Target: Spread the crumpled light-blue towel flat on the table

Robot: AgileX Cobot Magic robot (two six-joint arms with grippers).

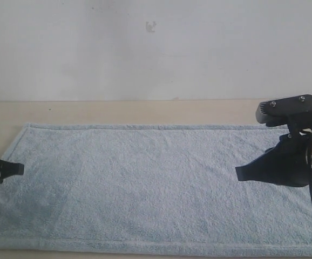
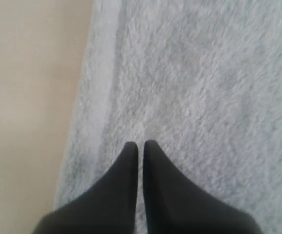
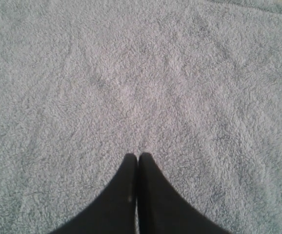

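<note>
Lying flat on the table (image 1: 118, 110) by its front edge, the towel (image 1: 145, 183) could rumple if the left gripper (image 2: 140, 146) or right gripper (image 3: 138, 157), both closed and empty, drags it.

You have a wide, plain cream-beige matte table (image 1: 118, 110) carrying one thing: a large rectangular pale light-blue terry towel (image 1: 145, 183). The towel lies opened out flat on it, long sides running left to right, with only faint creases in the pile. Its hemmed far edge is straight, and a bare strip of table lies beyond it. Bare table also shows past the left short edge. The right end runs out of the exterior view.
</note>
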